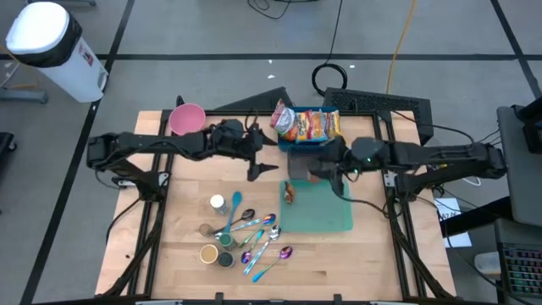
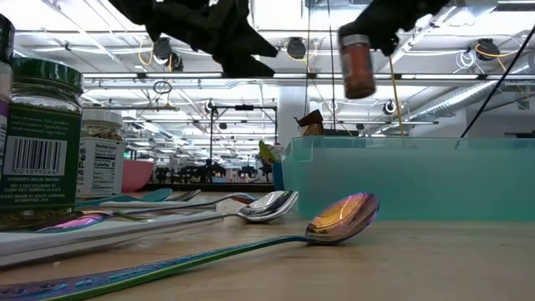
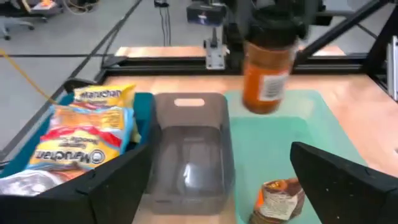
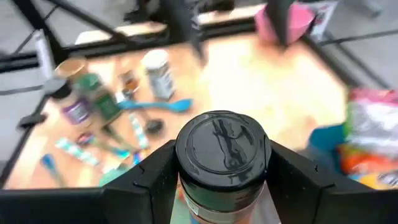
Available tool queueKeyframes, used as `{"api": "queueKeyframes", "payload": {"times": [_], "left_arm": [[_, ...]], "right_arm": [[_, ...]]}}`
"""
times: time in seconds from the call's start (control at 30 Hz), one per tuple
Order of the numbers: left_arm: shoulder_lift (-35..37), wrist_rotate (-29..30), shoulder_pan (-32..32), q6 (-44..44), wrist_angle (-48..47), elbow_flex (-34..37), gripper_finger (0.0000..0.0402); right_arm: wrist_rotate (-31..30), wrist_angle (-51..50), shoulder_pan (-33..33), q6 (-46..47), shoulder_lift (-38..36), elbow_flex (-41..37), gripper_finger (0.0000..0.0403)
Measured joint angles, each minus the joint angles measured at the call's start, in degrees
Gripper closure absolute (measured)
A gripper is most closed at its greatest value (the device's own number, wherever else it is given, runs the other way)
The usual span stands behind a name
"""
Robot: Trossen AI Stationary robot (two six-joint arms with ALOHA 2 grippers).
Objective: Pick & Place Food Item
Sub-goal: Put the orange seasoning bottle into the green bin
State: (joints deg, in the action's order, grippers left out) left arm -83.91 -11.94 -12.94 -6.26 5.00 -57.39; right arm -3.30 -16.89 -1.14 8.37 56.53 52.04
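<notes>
My right gripper (image 4: 222, 168) is shut on an orange spice jar (image 3: 267, 74) with a black lid, held in the air above the teal tray (image 1: 326, 216). The jar also shows in the low view (image 2: 358, 67). My left gripper (image 1: 258, 168) is open and empty, hovering left of the tray, and its fingers frame the left wrist view (image 3: 224, 186). A small brown packet (image 3: 280, 198) lies on the tray near its left edge. A clear grey bin (image 3: 189, 155) stands beside a blue bin (image 3: 144, 118) that holds ramen packets (image 3: 84, 134). My right gripper pinches the jar between its two fingers (image 4: 143, 186) at the lid and neck (image 4: 222, 149), one finger on each side. The fingers come mostly from the right side, tilted somewhat down. The jar hangs below them, nearly upright and clear of the tray.
Several spice jars (image 1: 218, 203) and coloured spoons (image 1: 258, 237) lie at the near left of the table. A pink bowl (image 1: 187, 119) stands at the far left. The two bins take up the far middle.
</notes>
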Motion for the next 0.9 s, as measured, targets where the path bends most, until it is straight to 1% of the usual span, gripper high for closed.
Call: {"api": "queueKeyframes", "payload": {"times": [0.1,0.23,0.3,0.4,0.47,0.67,0.8,0.9], "left_arm": [[0.68,-0.04,-0.53,0.42,-2.13,0.02,0.0028],[0.31,0.85,-0.60,0.48,-2.80,0.02,0.0044],[-0.03,1.63,-0.53,0.54,-3.43,0.02,0.0049],[-0.02,1.94,-0.53,0.57,-4.16,0.07,0.0052],[-0.01,1.97,-0.53,0.87,-4.58,0.04,0.0052],[-0.03,1.99,-0.53,2.08,-4.67,0.07,0.0053],[-0.03,2.01,-0.53,2.67,-4.46,0.07,0.0053],[-0.03,2.03,-0.53,2.76,-4.46,0.07,0.0053]], "right_arm": [[-0.22,0.07,3.62,3.79,-2.36,-4.18,0.0212],[-5.00,1.95,8.80,8.66,-5.61,-11.26,0.0212],[-6.13,3.14,11.19,10.01,-7.17,-14.87,0.0212],[-6.52,8.25,14.53,10.38,-10.41,-20.25,0.0212],[-8.05,11.44,16.34,9.70,-12.43,-23.70,0.0212],[-16.21,12.18,18.10,9.87,-16.40,-32.07,0.0212],[-18.23,12.23,17.96,10.52,-18.41,-35.22,0.0212],[-20.92,12.03,17.99,10.29,-19.44,-36.52,0.0212]]}}
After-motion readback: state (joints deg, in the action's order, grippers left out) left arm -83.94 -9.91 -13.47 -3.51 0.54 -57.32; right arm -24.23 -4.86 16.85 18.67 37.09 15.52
